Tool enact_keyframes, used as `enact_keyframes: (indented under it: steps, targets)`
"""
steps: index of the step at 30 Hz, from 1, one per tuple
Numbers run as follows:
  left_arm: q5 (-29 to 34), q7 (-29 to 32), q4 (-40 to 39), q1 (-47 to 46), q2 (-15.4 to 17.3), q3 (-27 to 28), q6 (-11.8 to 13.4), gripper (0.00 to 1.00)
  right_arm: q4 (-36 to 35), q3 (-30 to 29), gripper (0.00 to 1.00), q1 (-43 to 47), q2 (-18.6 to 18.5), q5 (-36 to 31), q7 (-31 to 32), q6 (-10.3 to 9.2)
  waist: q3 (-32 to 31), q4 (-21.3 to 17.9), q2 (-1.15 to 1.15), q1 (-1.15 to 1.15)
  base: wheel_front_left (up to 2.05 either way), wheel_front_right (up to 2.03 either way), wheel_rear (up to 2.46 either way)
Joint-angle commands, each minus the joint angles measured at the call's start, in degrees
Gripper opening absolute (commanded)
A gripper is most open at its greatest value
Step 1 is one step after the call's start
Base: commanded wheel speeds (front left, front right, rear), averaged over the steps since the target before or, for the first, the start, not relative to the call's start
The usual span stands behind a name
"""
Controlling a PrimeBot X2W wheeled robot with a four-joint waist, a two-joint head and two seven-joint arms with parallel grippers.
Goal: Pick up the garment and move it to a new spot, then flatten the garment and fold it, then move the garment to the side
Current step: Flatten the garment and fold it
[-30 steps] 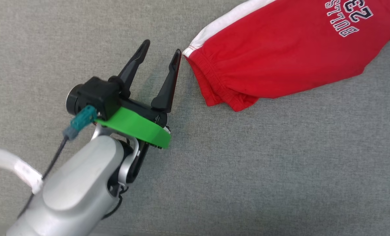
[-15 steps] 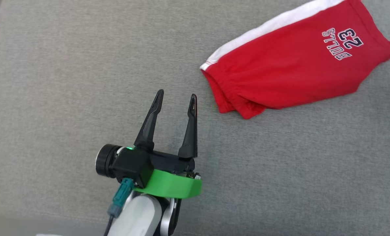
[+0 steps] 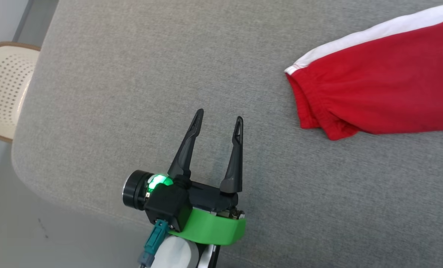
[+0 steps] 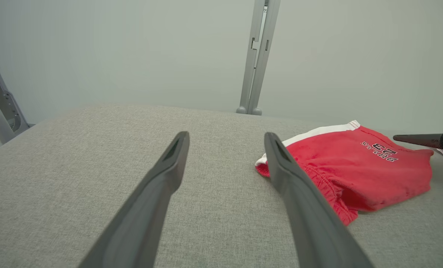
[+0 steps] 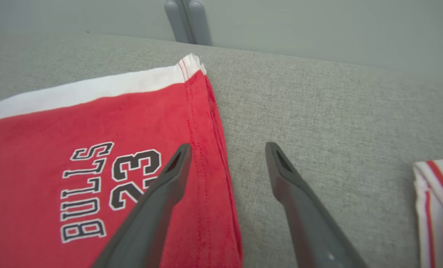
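The garment (image 3: 385, 100) is a pair of red shorts with a white side stripe and "BULLS 23" print, lying folded flat on the grey cushion at the upper right of the head view. My left gripper (image 3: 219, 116) stands open with nothing between its fingers, well to the left of the elastic waistband and apart from it. In the left wrist view the garment (image 4: 355, 167) lies past the left gripper (image 4: 225, 137), to its right. My right gripper (image 5: 225, 148) hangs open over the garment's hem edge (image 5: 210, 123), its left finger above the red cloth (image 5: 57, 141).
The grey cushion (image 3: 132, 93) ends in a rounded corner at the lower left, with floor beyond. A cream perforated chair (image 3: 2, 89) stands off the left edge. A red-and-white striped cloth (image 5: 437, 208) lies to the right of the right gripper. A metal post (image 4: 258, 56) rises behind the cushion.
The head camera has swung, so the garment sits further right in the picture and the cushion's corner and chair now show. My left gripper has drawn back from the waistband, still open.
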Motion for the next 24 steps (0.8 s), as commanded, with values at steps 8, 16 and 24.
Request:
enact_keyframes:
  steps: [8,16,24]
  targets:
    - [-0.2,-0.1,0.1,-1.4,-0.1,-1.6,1.3,1.00,3.2,2.6,1.00,-1.3,0.6,0.9,8.2,-0.12,2.2,2.9,0.00,0.00,0.00,0.00,0.00]
    - [0.8,-0.1,0.5,-2.6,-0.1,-2.6,1.3,1.00,4.1,4.1,0.00,-0.6,2.4,2.8,12.4,-0.16,3.2,2.1,0.00,0.00,0.00,0.00,0.00]
    - [2.1,-0.1,1.4,-2.4,-0.1,-1.3,1.1,1.00,-1.9,4.6,0.00,-1.3,3.6,2.0,7.2,-0.03,0.7,-2.4,0.00,0.00,0.00,0.00,0.00]
